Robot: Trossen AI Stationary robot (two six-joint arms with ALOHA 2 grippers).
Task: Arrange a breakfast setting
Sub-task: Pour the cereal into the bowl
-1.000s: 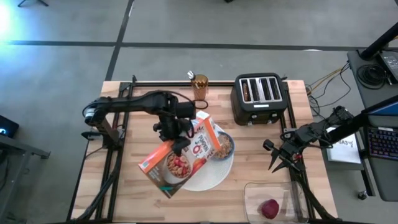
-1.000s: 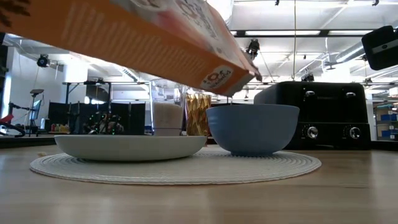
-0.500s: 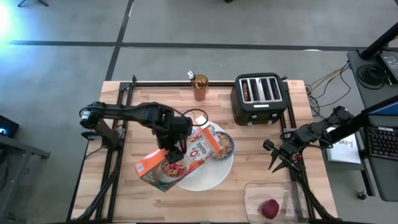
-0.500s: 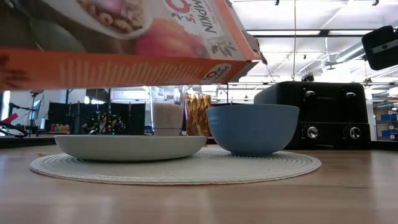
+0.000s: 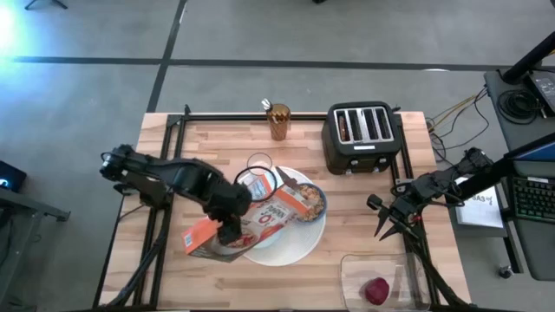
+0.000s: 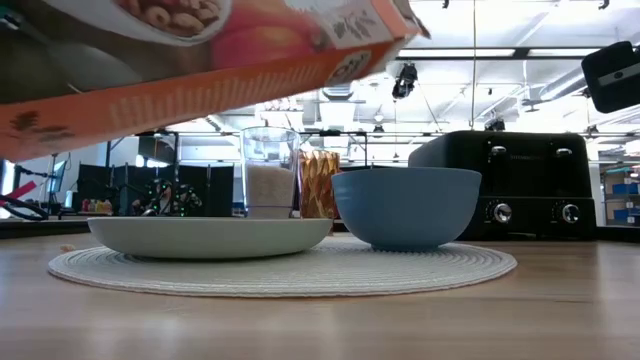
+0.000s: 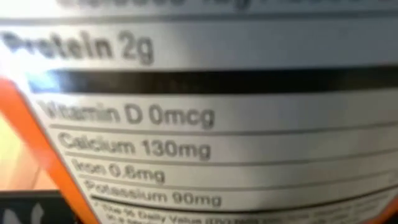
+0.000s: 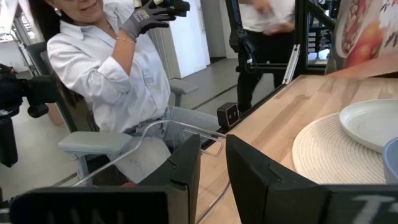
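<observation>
Carrying box [image 5: 232,230] clamped in left gripper [image 5: 227,227] toward seven o'clock, clear of plate [image 5: 290,247] and bowl [image 5: 314,201]; keep level. Right gripper [image 5: 388,221] idle at three o'clock, fingers parted.

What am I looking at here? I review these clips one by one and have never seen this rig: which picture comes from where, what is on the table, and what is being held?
These are two dark robot arms at a wooden table. One picture looks straight down, one sits at table height, and one camera rides on each wrist.

The left end effector holds the orange-and-white cereal box, tilted over the large white plate; its nutrition label fills the left wrist view. The right end effector waits open at the table's right edge; its camera sees a person beyond the table.

Also on the table: a blue bowl with cereal in it, a milk glass, a black toaster, a clear container with a red fruit, and an amber cup.
</observation>
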